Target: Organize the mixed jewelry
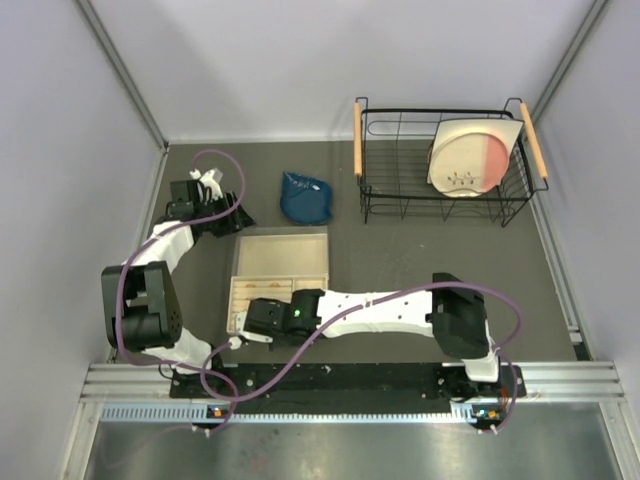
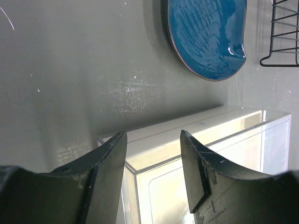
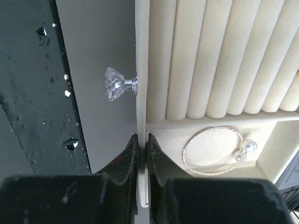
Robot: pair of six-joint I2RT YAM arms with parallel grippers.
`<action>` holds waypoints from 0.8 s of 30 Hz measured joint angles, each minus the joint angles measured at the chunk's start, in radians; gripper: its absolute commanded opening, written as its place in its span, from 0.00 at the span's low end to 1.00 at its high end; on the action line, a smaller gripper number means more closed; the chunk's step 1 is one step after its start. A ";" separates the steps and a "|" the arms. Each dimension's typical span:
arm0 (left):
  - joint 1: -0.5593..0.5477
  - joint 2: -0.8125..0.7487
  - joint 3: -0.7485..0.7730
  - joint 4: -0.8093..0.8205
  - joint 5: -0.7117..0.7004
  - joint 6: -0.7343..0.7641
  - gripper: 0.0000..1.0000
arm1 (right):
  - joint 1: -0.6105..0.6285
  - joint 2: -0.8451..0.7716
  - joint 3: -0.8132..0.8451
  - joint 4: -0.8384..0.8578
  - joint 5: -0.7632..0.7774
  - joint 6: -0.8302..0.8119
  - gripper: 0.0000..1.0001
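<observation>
**Right gripper (image 3: 141,139):** clenched on the thin white front wall of the jewelry tray (image 3: 141,56), with one finger outside the wall and one inside. The jaws show no gap other than the wall itself.

**Silver hoop (image 3: 212,150):** lies flat in a cream compartment of the tray, to the right of the clamped fingers in the right wrist view. It is near the inner finger (image 3: 156,158) and not touching it. A small pearl bead (image 3: 251,146) sits on the hoop's far-right side.

**Gold-orange pieces (image 1: 262,284):** small specks along a strip across the tray in the top view, just beyond the right gripper. They are too small to resolve as rings.

**Surroundings, right side:**
- Cream ring rolls (image 3: 210,60) fill the tray section beyond the hoop, separated from it by a divider.
- A crystal knob (image 3: 114,84) projects from the outer face of the gripped wall, ahead of the outer finger and apart from it.
- Only the inner finger and the wall stand between the gripper and the hoop.

**Left gripper (image 2: 153,137):** half open, with a gap between the jaws. It hangs over the corner of a clear box (image 2: 205,154) at the tray's far-left end, well apart from the hoop.

**Beyond the left gripper:** a glossy blue object (image 2: 205,35) rests on the grey table (image 2: 70,70). A black wire rack (image 1: 440,190) holding a plate (image 1: 470,155) stands to the far right
</observation>
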 measured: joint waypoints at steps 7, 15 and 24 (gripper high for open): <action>-0.002 0.000 0.000 0.000 -0.002 0.000 0.54 | 0.006 0.000 0.000 -0.006 0.015 0.000 0.00; -0.005 0.000 0.000 -0.001 -0.003 0.001 0.57 | 0.014 0.000 -0.001 -0.018 0.028 0.000 0.00; -0.007 0.000 0.001 -0.003 -0.003 0.002 0.57 | 0.015 0.000 -0.001 -0.022 0.030 0.001 0.00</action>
